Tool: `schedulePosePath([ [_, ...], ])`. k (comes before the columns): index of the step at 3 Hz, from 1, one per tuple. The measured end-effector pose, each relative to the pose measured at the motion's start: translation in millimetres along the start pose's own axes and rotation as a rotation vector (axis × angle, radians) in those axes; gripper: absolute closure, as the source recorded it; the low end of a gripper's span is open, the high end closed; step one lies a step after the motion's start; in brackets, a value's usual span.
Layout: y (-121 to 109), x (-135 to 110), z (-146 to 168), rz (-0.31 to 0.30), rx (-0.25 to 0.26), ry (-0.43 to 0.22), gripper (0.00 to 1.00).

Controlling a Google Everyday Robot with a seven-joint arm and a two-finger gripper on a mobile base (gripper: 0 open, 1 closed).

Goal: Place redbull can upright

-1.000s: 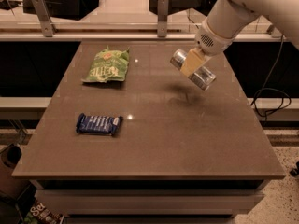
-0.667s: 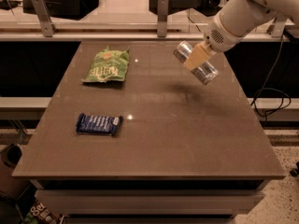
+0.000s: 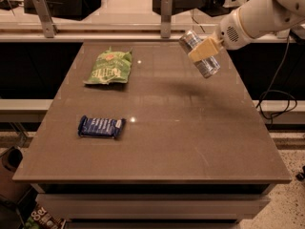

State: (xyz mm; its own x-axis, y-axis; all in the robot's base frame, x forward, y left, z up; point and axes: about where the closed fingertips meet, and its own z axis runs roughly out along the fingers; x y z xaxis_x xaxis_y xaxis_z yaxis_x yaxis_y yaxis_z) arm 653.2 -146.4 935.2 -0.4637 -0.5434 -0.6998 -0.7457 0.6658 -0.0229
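The redbull can (image 3: 199,53), a slim silver can, hangs tilted in the air above the far right part of the brown table (image 3: 190,132). Its top end points up and to the left, its bottom end down and to the right. My gripper (image 3: 202,50) is shut on the can's middle, with a tan finger (image 3: 205,48) lying across its side. The white arm reaches in from the upper right corner. A faint shadow of the can lies on the table below it.
A green chip bag (image 3: 109,67) lies at the far left of the table. A blue wrapped bar (image 3: 101,126) lies at the near left. A rail with metal posts (image 3: 166,14) runs behind the table. A cable (image 3: 276,99) hangs at the right.
The arm has lifted the can higher and drawn it slightly to the right, away from the table surface. The can stays tilted in the grip.
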Motion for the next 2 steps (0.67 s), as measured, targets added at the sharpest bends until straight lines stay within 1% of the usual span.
schedulePosePath([
  [1,-1.7,-8.0,0.9,-0.006,-0.028,-0.105,1.00],
  [2,1.2,-13.9,4.2,-0.003,-0.039,-0.184,1.00],
])
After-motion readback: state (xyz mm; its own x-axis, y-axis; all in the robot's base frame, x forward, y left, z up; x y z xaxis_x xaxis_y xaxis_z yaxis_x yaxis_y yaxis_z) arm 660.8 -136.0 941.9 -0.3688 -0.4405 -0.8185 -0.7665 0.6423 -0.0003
